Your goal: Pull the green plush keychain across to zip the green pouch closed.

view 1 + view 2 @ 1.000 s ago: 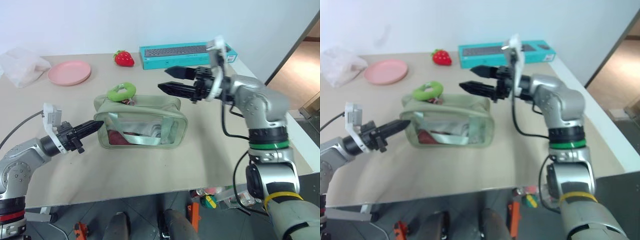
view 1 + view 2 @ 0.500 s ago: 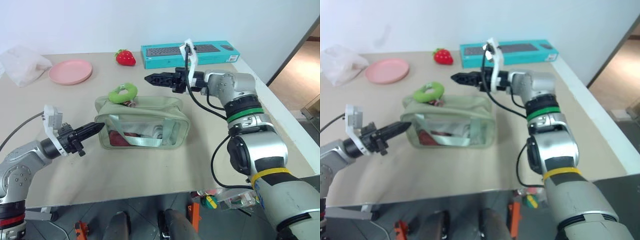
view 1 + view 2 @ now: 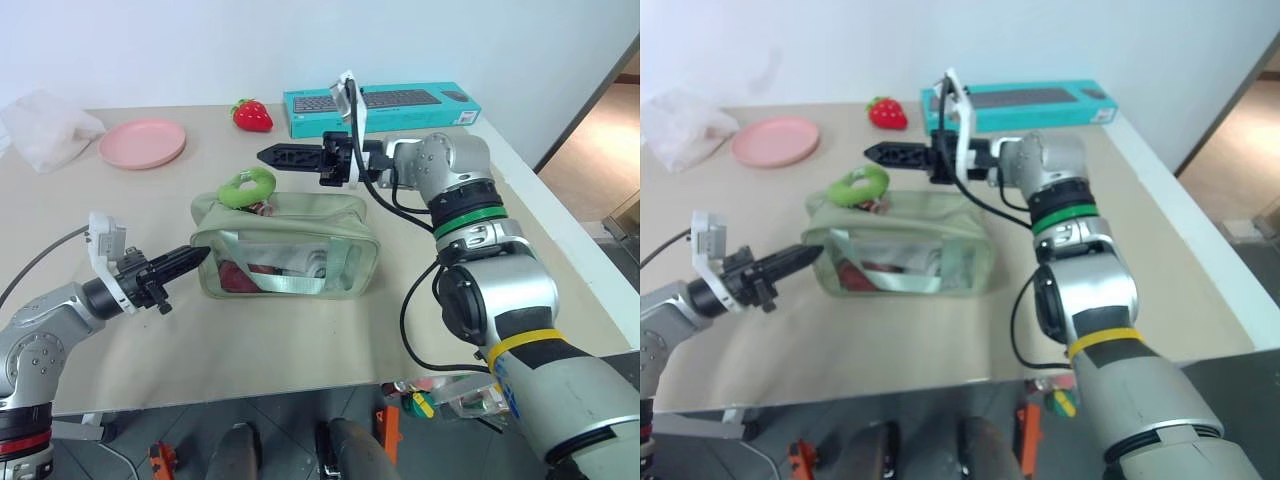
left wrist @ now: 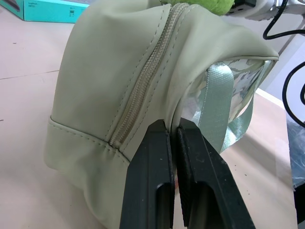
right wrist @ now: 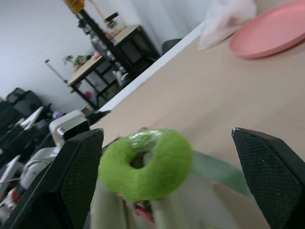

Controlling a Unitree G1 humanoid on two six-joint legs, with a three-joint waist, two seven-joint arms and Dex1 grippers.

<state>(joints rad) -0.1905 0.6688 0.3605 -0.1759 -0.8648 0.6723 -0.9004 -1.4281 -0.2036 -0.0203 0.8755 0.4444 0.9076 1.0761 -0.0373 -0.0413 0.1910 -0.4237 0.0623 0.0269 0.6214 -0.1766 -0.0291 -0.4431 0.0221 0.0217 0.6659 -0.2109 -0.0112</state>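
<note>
Left wrist view: green pouch (image 4: pixel 119 95) cut off at the upper edge, its zipper running out of sight there; green plush keychain (image 4: pixel 209 5) shown as a sliver at that edge; teal box (image 4: pixel 45 9) cropped at the corner. Right wrist view: pink plate (image 5: pixel 274 31) cut by the edge; pouch beneath the keychain blurred, contents unreadable. Head views: red items inside the pouch too indistinct to identify; white bag (image 3: pixel 45 125) cropped at the frame's left edge.
</note>
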